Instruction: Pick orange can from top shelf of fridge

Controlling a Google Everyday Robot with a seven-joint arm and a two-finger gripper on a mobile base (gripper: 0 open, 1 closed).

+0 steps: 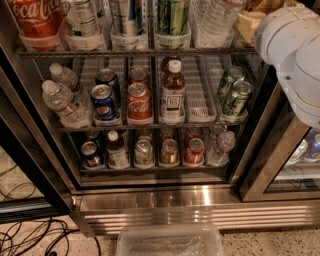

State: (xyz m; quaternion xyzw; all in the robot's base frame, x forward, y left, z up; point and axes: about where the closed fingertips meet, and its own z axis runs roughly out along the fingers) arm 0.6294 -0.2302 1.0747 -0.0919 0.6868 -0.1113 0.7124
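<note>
Checking hidden stuff first: found only part of the tan gripper in view, beside the white arm [295, 55] at upper right; could not tell whether open or closed. Spotted the gripper at the right end of the top shelf [135, 51], cropped by the upper edge and partly covered by the arm. Lost the tops of everything else on that shelf to the same edge. Could not resolve the back rows of the lower racks in the dark.

Counted five items on the top shelf of the fridge [200, 200]: Coke can [35, 20], pale can [82, 17], silver can [127, 17], green can [172, 17], clear bottle [215, 15]. Counted on the middle rack: two water bottles [62, 102], blue can [104, 102] with a dark can [107, 80] behind, red can [139, 102] with another behind, one capped bottle [172, 92], a green pair [235, 97]. Counted in the bottom front row: four small cans [144, 152], one short bottle [117, 150], one leaning bottle [220, 147].

Read "Coca-Cola" on the Coke can, first letter cropped. Made out similar white script on the red can. Could not read any other label. Noted a clear tub [170, 240] on the floor in front and cables [30, 235] at lower left.
</note>
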